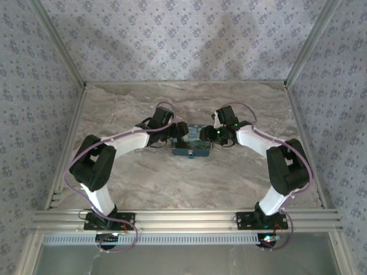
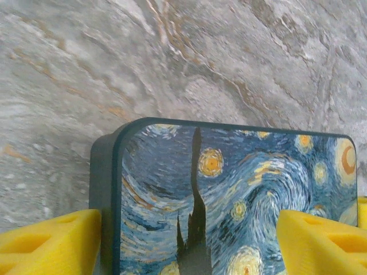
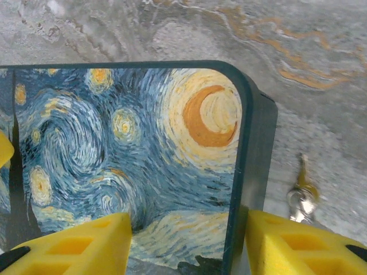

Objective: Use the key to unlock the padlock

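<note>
- My left gripper [image 2: 186,229] is spread open, clasping nothing, and my right gripper [image 3: 186,220] is part shut, both astride the painted box [image 1: 192,150].
- Key [image 3: 303,183], lower right — probably light, stiff and slick; I'd pinch its bow.

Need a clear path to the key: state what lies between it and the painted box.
Bare marble table separates the key from the box, seen in the right wrist view.

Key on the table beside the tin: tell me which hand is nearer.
Right. The right hand straddles the tin's end wall, with the key on the table just beyond; the left hand straddles the tin's opposite end.
</note>
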`<action>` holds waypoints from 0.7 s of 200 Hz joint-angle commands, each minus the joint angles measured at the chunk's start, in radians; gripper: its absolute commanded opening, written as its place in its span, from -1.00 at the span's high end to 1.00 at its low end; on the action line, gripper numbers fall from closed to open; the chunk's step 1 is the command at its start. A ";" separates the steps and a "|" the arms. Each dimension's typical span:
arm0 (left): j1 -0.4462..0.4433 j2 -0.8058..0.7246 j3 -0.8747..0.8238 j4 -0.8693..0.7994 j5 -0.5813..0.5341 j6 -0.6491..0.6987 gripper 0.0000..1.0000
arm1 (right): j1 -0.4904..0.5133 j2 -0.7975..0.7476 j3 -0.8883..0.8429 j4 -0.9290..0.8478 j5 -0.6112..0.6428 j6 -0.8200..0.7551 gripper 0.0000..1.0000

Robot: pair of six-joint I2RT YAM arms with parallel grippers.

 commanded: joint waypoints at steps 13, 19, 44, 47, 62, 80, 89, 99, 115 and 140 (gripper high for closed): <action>0.036 -0.063 -0.008 -0.015 0.050 0.033 -0.58 | 0.041 0.067 0.087 0.040 -0.022 0.030 -0.11; 0.043 -0.064 -0.012 -0.014 0.052 0.034 -0.58 | 0.042 0.073 0.098 0.043 -0.020 0.030 -0.11; 0.054 -0.056 -0.013 -0.010 0.053 0.042 -0.58 | 0.039 0.103 0.140 0.042 -0.005 0.027 -0.12; 0.056 -0.054 -0.011 -0.009 0.053 0.042 -0.58 | 0.037 0.106 0.143 0.041 -0.005 0.027 -0.12; 0.058 -0.045 -0.009 0.001 0.058 0.040 -0.58 | 0.031 0.125 0.182 0.034 -0.007 0.025 -0.12; 0.058 -0.036 -0.004 0.008 0.057 0.037 -0.58 | 0.026 0.133 0.196 0.028 -0.008 0.024 -0.12; 0.058 -0.034 -0.002 0.009 0.054 0.037 -0.58 | 0.027 0.131 0.193 0.027 -0.006 0.023 -0.12; 0.058 -0.031 0.003 0.004 0.052 0.040 -0.58 | 0.026 0.127 0.188 0.025 -0.003 0.021 -0.14; 0.061 -0.036 0.008 -0.010 0.045 0.046 -0.60 | 0.019 0.115 0.185 0.010 0.005 0.014 -0.19; 0.072 -0.057 -0.001 -0.022 0.024 0.066 -0.64 | 0.002 0.072 0.164 -0.008 0.021 0.007 -0.24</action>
